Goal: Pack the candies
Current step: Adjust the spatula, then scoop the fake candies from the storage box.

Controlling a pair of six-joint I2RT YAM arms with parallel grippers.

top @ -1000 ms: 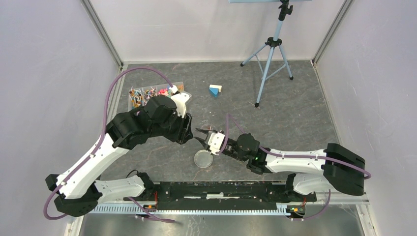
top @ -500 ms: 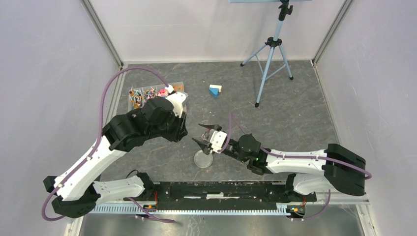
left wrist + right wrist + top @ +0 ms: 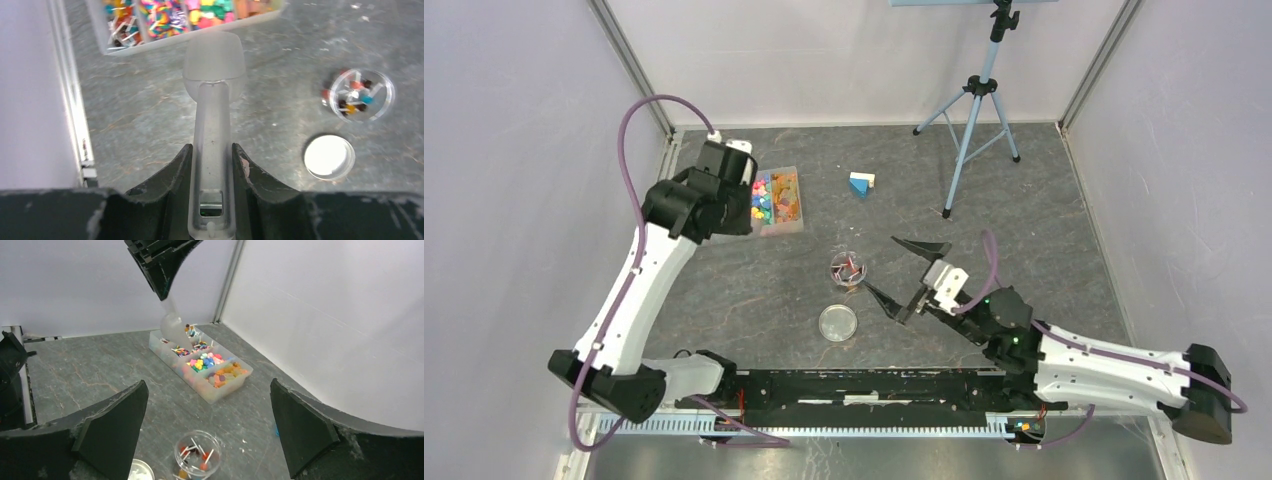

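Observation:
My left gripper (image 3: 212, 146) is shut on the handle of a translucent scoop (image 3: 214, 65), whose bowl hangs just in front of the compartment tray (image 3: 120, 47). The tray holds multicoloured candies (image 3: 776, 197). A small clear jar (image 3: 848, 268) stands upright in mid-table with several stick candies (image 3: 356, 95) inside. Its round lid (image 3: 838, 322) lies flat just in front of it. My right gripper (image 3: 902, 272) stands wide open to the right of the jar, touching nothing; in the right wrist view the jar (image 3: 198, 452) sits low between the spread fingers (image 3: 112, 425).
A blue-and-white block (image 3: 860, 183) lies behind the jar. A tripod (image 3: 972, 120) stands at the back right. Walls close in the left, right and rear sides, and the tray sits near the left wall.
My left arm swung from the table's middle back to the tray at the rear left, carrying the scoop. My right gripper opened and drew back to the right, leaving the scoop to my left gripper.

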